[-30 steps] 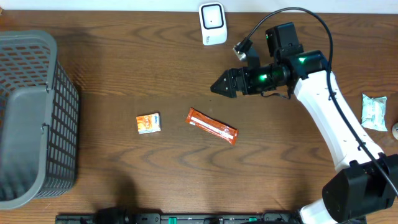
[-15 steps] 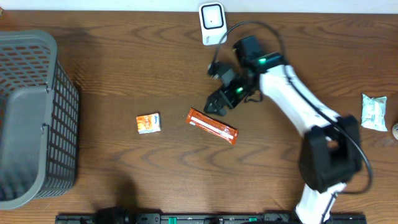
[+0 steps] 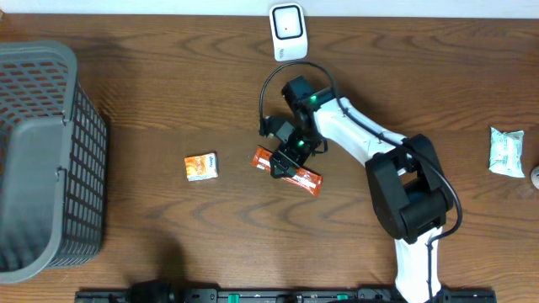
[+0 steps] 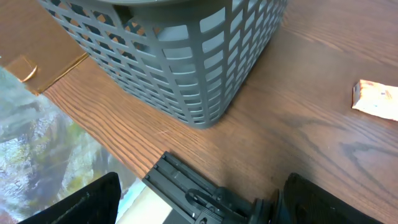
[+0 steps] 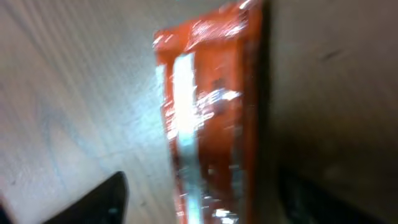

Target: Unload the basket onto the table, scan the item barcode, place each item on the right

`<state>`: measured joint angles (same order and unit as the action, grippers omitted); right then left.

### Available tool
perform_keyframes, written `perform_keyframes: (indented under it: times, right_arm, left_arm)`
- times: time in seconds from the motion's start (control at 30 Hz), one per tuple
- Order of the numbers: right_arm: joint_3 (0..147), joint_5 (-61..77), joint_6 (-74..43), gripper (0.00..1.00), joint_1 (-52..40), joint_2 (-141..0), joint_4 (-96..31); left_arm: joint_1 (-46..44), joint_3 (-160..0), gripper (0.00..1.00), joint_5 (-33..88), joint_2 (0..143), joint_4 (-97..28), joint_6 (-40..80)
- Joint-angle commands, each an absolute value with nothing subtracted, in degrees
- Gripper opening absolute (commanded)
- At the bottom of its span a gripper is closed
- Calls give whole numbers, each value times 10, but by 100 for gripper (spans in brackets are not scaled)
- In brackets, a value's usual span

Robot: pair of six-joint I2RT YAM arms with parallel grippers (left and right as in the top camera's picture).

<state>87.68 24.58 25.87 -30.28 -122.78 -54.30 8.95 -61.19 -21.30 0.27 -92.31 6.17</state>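
Presently, the right gripper is set over the orange packet — jaws parted astride it, nothing clamped — presumably for pickup before scanning.

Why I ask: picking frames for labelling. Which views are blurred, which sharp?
Right wrist: motion-blurred, orange wrapper smeared, print unreadable, glare on its foil. Overhead: sharp, evenly lit. Left wrist: basket sharp, background at lower left soft.
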Motion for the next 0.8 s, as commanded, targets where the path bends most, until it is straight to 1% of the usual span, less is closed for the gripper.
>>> perform_keyframes:
  times: [0.0,0.13,0.17,0.2,0.23,0.27,0.3,0.47,0.6,0.7,0.77]
  right_arm:
    - [875,234,269,58,-317,-1239,-559]
    - [866,225,268,43,-319,-1239,-560]
    - [863,225,268,38,-319,-1240,-559]
    - [859,225,268,30,-318,-1240,-559]
    - [857,226,268,20,-318,-1241,-558]
    - [856,226,264,6,-318,-1241,-558]
    - [856,226,257,1,-318,-1241,-558]
    - [864,245,255,1,-330,-1241,-569]
    - [896,268,246,1,-327,-1241,-604]
    - [953,324,217,1,-315,-1241,-650]
    - [1004,386,194,1,-300,-1241,-688]
  left_arm:
    - [91,-612,84,-218,3,-968,61]
    - [91,-612,84,-218,3,-968,61]
    - [91,-612,84,-218,3,-968,61]
    - [91,-612,84,-218,3,-968,61]
    - [91,-612,84,-218,3,-968,61]
    - [91,-612,84,-218,3,-968,61]
    - [91,-612,84,-218,3,-968,61]
    - [91,-612,84,-218,3,-968,61]
    - [91,-612,84,-218,3,-968,61]
    - [91,-612,84,-218,3,-968,61]
    - [91,-612,84,-218,3,-968,61]
